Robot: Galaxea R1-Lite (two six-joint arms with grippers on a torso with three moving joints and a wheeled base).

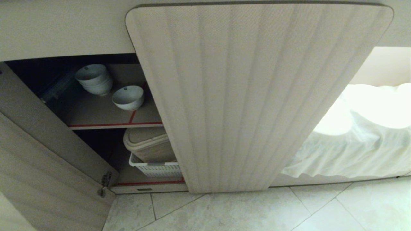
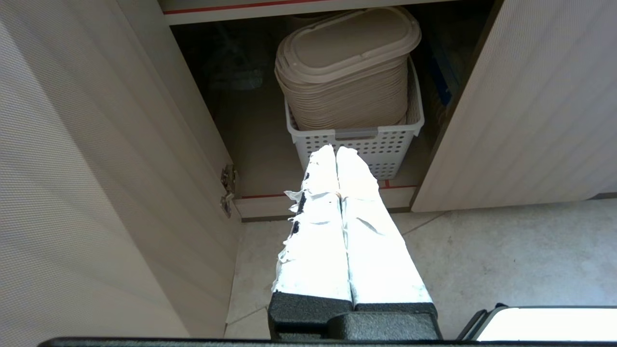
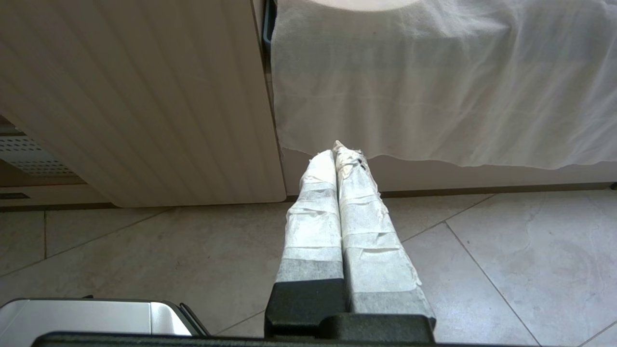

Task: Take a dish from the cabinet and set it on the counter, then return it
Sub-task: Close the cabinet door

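Left cabinet door stood open, presumably for access; dish sat alone on upper shelf, at four o'clock from bowl stack; left pincer and right pincer pressed together, empty, parked low above floor.

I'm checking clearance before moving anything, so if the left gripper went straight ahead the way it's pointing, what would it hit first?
Most likely the white perforated basket on the cabinet's bottom shelf. The shut left gripper points at its front wall, between the open doors. Depth is hard to judge, so it might meet the red-taped shelf edge first.
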